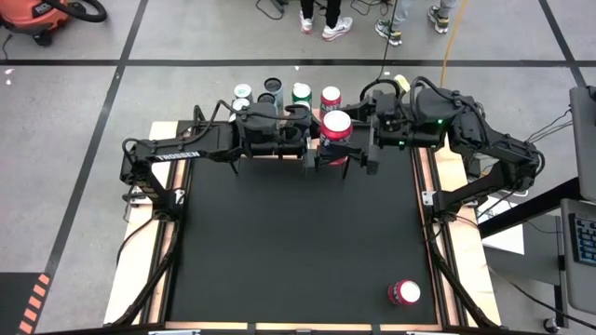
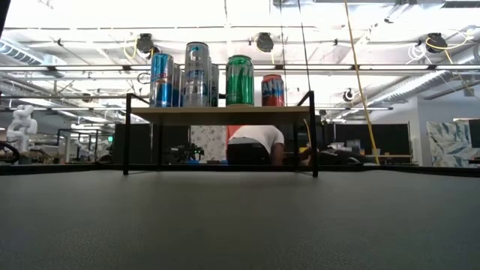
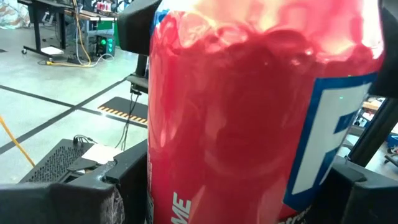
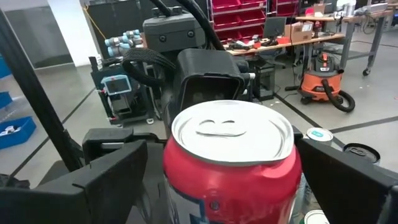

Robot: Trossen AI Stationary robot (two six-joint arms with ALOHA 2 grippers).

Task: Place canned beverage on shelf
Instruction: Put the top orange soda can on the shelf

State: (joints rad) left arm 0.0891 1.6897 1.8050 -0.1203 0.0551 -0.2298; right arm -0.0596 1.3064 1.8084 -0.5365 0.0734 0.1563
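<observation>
A red can (image 1: 337,125) with a silver top (image 4: 231,132) hangs upright in the air at the table's far middle, close to the shelf. My left gripper (image 1: 323,140) reaches in level from the left and is shut on it. My right gripper (image 1: 358,141) comes level from the right and is open. Its fingers (image 4: 357,186) stand on either side of the can with a gap on each side. The shelf (image 2: 217,113) stands on thin black legs at the far edge. Several cans stand on it, among them a blue one (image 2: 161,79), a green one (image 2: 240,79) and a red one (image 2: 273,90). My left gripper pinches the red can's side wall (image 3: 163,186) between its two fingers, below the can's top. The fingers (image 3: 81,196) come level from the table's left, one on each side of the can. The can stays upright and is lifted clear of the table.
A second red can (image 1: 403,293) stands on the black tabletop (image 1: 298,242) near the near right corner. People's feet (image 1: 335,26) show on the floor beyond the far edge. The low view sees neither arm, only the shelf and the room behind.
</observation>
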